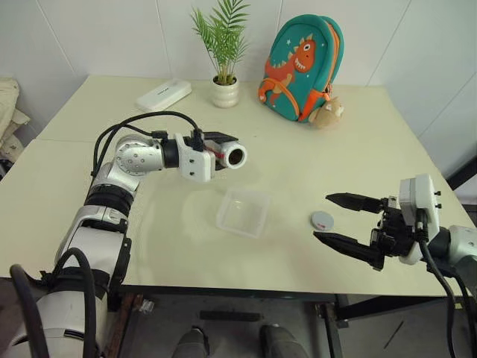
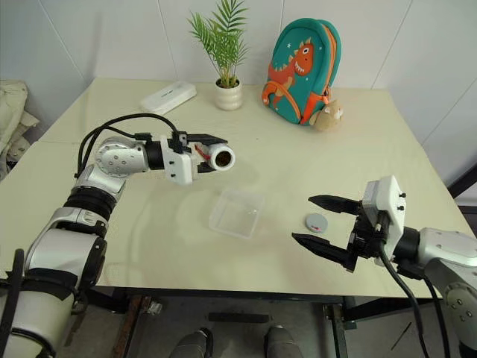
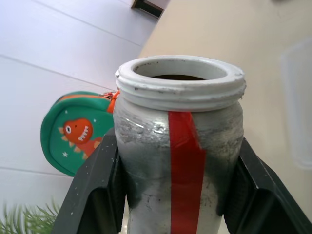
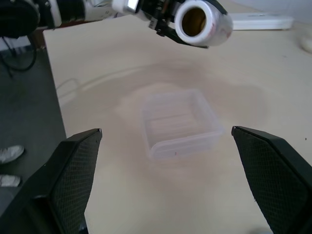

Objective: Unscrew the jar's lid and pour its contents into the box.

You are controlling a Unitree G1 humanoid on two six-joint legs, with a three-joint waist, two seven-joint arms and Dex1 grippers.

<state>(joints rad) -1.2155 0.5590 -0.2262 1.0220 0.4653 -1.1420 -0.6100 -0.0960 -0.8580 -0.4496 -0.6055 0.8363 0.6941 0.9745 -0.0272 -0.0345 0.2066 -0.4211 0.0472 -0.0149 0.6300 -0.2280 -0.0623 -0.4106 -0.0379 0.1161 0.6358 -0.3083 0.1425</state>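
Jar (image 3: 180, 156) rim looks chipped up close; lid (image 1: 322, 220) lies on table (image 1: 417, 156).

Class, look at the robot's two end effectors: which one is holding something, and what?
The left end effector: it is shut on the jar, held on its side above the table. The right end effector is open with nothing in it.
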